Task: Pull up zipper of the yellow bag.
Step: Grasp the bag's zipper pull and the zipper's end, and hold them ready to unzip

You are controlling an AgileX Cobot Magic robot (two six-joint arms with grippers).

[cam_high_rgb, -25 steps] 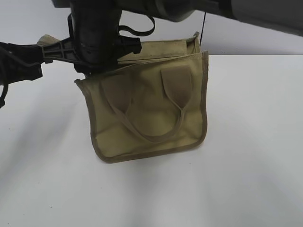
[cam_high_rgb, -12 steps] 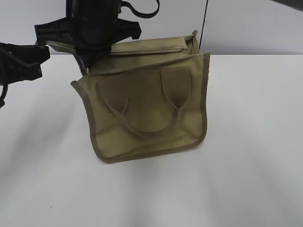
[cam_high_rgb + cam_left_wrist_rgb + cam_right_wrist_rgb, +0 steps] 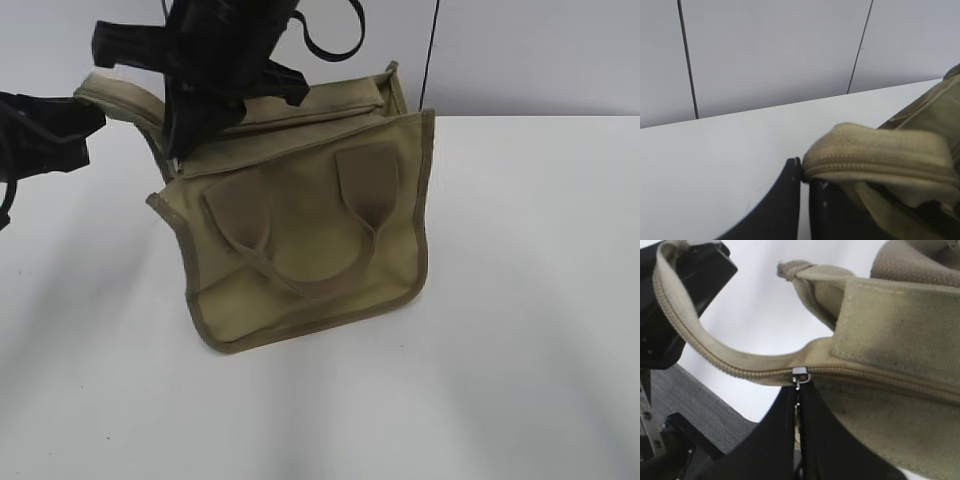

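Observation:
The yellow bag (image 3: 310, 240) stands on the white table, handles facing me. Its khaki zip line arches off the top left corner (image 3: 120, 98). My left gripper (image 3: 88, 112) is shut on the end of that zip tape, which shows as a closed row of teeth in the left wrist view (image 3: 875, 160), with the jaws (image 3: 804, 172) at its tip. My right gripper (image 3: 180, 145) reaches across from above and is shut on the small silver zipper pull (image 3: 800, 375); its jaws (image 3: 799, 390) hang just below the zip line (image 3: 740, 367).
The white table (image 3: 520, 300) spreads around the bag. A grey wall with a dark seam (image 3: 430, 50) stands behind. A black strap loop (image 3: 335, 35) hangs by the right arm. The left arm's black body (image 3: 670, 305) shows in the right wrist view.
My right gripper has moved a little leftward at the bag's top. The bag's left top corner has sunk a little and tilted, and the zip tape now arches out at the left. The left gripper has held still.

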